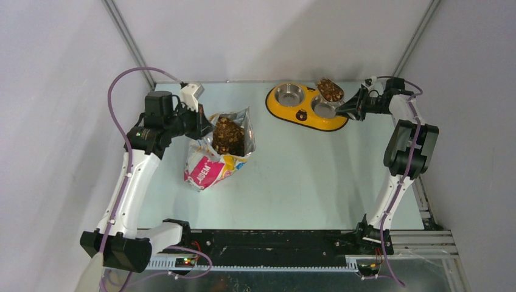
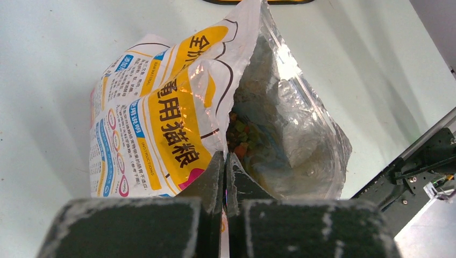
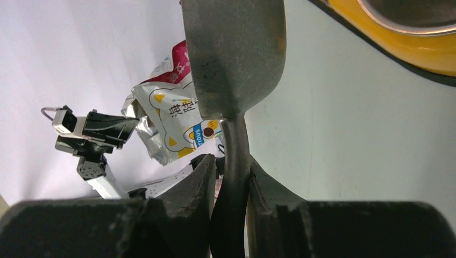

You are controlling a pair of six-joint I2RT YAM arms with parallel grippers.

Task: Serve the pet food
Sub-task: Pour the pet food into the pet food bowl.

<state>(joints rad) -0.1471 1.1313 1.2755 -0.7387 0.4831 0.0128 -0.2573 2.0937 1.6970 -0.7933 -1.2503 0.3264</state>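
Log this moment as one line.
left gripper: shut on bag | right gripper: shut on scoop | scoop: full of kibble, at feeder | left bowl: empty

Left arm reaches to far left, elbow high; left end effector [image 2: 225, 161] pinched on the bag [image 1: 214, 165] rim. Right arm stretched far, wrist turned left; right end effector [image 3: 232, 167] clamps the scoop [image 3: 236, 54] handle.

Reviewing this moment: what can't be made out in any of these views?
- Right wrist: only the underside of the scoop shows; its pet food is hidden here.
- Top: the scoop and right gripper cover part of the feeder's right bowl, so its contents are unclear.
- Left wrist: the feeder is cut off by the top edge; the left gripper hides the near rim of the bag.
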